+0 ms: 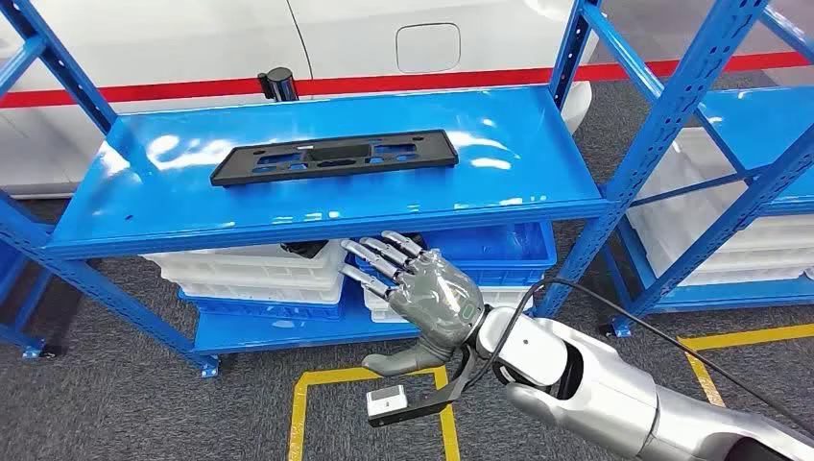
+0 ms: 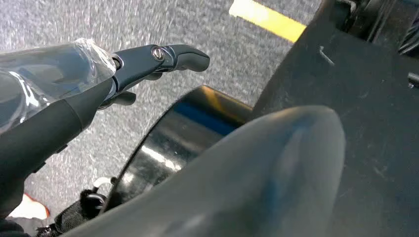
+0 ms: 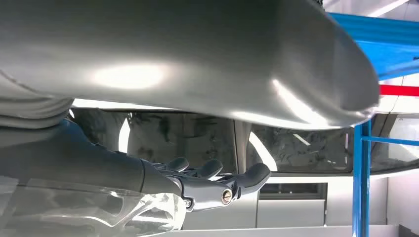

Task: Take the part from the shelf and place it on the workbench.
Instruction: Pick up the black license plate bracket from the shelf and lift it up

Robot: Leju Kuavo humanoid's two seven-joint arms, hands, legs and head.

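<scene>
A long flat black part (image 1: 334, 157) with cut-outs lies on the top board of the blue shelf (image 1: 173, 206). My right hand (image 1: 422, 293) hovers in front of and below that board's front edge, fingers spread and pointing toward the shelf, thumb out to the side, holding nothing. In the right wrist view its dark fingers (image 3: 217, 177) stretch out straight with nothing between them. In the left wrist view my left hand (image 2: 148, 61) hangs over grey carpet, its fingers extended and empty.
White and blue bins (image 1: 259, 274) fill the lower shelf level. A second blue rack (image 1: 739, 182) with white bins stands to the right. A white car (image 1: 192, 48) behind a red barrier belt stands beyond the shelf. Yellow floor tape (image 1: 307, 394) marks the carpet.
</scene>
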